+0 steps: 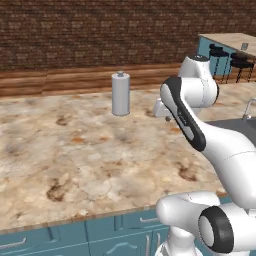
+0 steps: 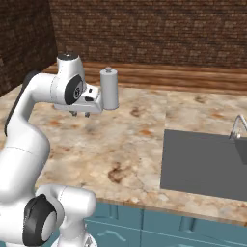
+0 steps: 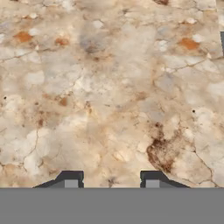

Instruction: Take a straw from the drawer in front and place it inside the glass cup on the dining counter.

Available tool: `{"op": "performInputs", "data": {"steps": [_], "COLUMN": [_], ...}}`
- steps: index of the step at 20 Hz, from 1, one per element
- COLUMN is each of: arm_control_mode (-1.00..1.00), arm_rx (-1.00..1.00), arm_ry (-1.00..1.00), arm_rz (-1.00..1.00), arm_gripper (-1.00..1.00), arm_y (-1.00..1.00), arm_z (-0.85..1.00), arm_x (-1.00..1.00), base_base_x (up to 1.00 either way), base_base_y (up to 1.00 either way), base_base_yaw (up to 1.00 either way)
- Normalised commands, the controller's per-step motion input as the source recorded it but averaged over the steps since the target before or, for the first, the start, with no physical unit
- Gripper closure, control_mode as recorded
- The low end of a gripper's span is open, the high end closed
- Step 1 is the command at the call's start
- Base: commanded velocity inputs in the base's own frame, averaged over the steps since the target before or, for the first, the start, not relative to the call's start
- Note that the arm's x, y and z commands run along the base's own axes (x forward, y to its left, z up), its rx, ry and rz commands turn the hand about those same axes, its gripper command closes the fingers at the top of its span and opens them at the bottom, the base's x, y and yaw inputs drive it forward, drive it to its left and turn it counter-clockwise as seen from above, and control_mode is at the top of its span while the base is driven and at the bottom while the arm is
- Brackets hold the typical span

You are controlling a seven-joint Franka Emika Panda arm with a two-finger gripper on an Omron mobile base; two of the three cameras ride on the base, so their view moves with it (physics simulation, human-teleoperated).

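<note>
My gripper point(image 3: 111, 179) points straight down over the marbled sink counter point(image 1: 75, 160), open, with bare stone between its dark fingertips point(image 3: 70, 177). In the right base view the gripper point(image 2: 80, 114) hangs a little above the counter, left of a grey-white cylinder. The dining counter point(image 1: 227, 40) lies far off at the upper right, with the small grey glass cup point(image 1: 244, 46) standing on it. Teal drawer fronts point(image 1: 30, 240) with silver handles run under the near counter edge, all closed. The straw is hidden.
A tall grey-white cylinder with a knob top point(image 1: 120, 94) stands on the counter just beyond the hand. A dark sink basin point(image 2: 202, 164) with a faucet point(image 2: 236, 128) lies to the right. Black stools point(image 1: 235, 60) stand by the dining counter. A brick wall closes the back.
</note>
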Motion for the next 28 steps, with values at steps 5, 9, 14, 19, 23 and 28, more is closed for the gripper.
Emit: {"op": "performInputs", "data": {"steps": [5, 9, 14, 19, 23, 28], "arm_control_mode": [1.0, 1.0, 1.0, 1.0, 1.0, 1.0], "arm_rx": [0.0, 0.0, 0.0, 0.0, 0.0, 0.0], "arm_ry": [0.0, 0.0, 0.0, 0.0, 0.0, 0.0], "arm_rz": [0.0, 0.0, 0.0, 0.0, 0.0, 0.0], "arm_gripper": [-1.0, -1.0, -1.0, -1.0, -1.0, -1.0], "arm_y": [0.0, 0.0, 0.0, 0.0, 0.0, 0.0], "arm_z": [0.0, 0.0, 0.0, 0.0, 0.0, 0.0], "arm_x": [-0.06, 0.0, 0.0, 0.0, 0.0, 0.0], "base_base_x": [-0.42, -0.95, -0.6, -0.21, -0.01, 0.0], "base_base_y": [0.0, 0.0, 0.0, -0.24, -0.55, -0.72], "base_base_yaw": [0.0, 0.0, 0.0, 0.07, 0.19, 0.27]}}
